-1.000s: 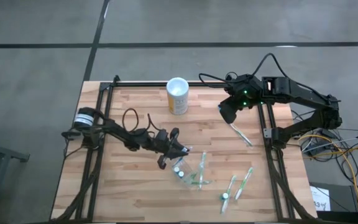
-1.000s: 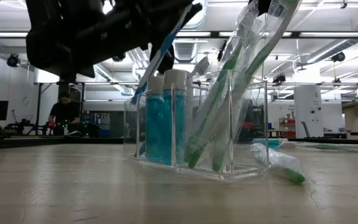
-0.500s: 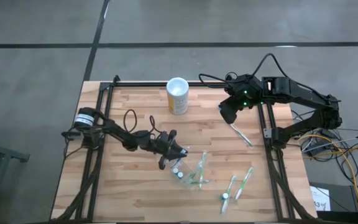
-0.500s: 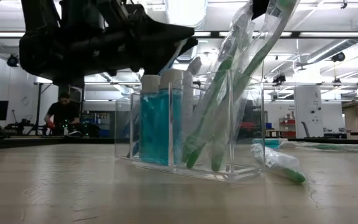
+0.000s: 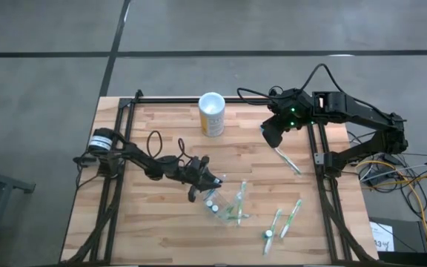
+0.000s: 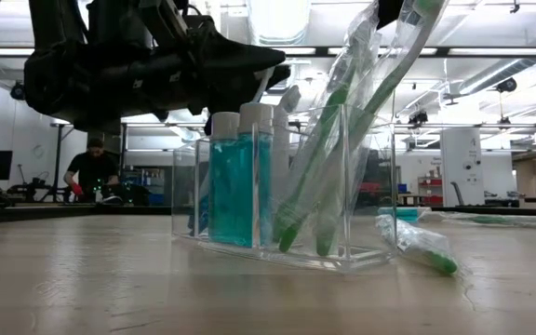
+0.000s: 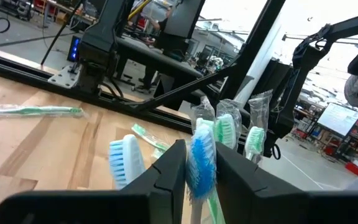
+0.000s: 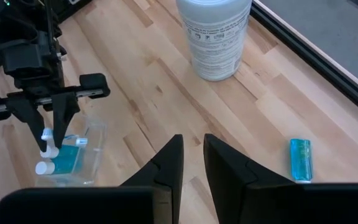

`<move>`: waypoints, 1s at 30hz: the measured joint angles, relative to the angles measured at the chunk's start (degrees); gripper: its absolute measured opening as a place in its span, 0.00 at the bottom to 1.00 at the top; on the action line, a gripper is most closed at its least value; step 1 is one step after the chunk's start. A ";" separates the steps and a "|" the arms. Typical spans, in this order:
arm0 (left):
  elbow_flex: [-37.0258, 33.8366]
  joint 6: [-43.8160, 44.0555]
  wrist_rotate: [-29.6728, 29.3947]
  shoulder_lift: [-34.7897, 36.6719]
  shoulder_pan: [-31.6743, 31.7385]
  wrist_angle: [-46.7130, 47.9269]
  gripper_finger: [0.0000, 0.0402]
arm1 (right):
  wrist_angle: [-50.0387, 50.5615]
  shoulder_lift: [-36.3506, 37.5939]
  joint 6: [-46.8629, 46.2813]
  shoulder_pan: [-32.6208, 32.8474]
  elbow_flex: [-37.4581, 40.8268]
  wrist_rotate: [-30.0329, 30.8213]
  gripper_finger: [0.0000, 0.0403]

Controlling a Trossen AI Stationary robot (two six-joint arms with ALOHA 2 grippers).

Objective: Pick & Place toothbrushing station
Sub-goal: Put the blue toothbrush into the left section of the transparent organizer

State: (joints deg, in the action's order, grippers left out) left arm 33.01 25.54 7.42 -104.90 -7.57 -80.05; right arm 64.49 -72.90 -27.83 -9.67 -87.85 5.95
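Two arms: left at work, right waiting.
Left gripper (image 5: 212, 183): above the toothbrushing station (image 5: 226, 207), fingers slightly spread around a blue-bristled toothbrush (image 7: 200, 162).
Toothbrushing station: clear holder on the wooden table (image 5: 161, 230), mid-front, holding blue bottles (image 6: 240, 177) and wrapped green toothbrushes (image 6: 342, 140).
Right gripper (image 5: 270, 136): far right, nearly pressed together, empty.

Your counter carries one clear holder (image 6: 361, 186). You have two blue-filled bottles (image 6: 223, 177) (image 6: 260, 172) and at least two wrapped green toothbrushes (image 6: 319, 158) (image 6: 380, 102) standing in it. Count four more wrapped toothbrushes lying loose (image 5: 288, 161) (image 5: 273, 225) (image 5: 293, 216). One white canister with a yellow label (image 5: 212, 114). Two small loose blue bottles (image 8: 300, 159). Two arms (image 5: 136, 153) (image 5: 347, 111). One person (image 6: 94, 167) beyond the counter.
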 joint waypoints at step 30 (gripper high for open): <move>1.50 7.61 -0.97 0.04 0.00 0.00 0.20 | -0.04 0.02 0.00 0.00 0.00 -0.01 0.13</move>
State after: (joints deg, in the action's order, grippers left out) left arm 34.52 33.15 6.45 -104.86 -7.57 -80.05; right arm 64.45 -72.88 -27.83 -9.67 -87.85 5.93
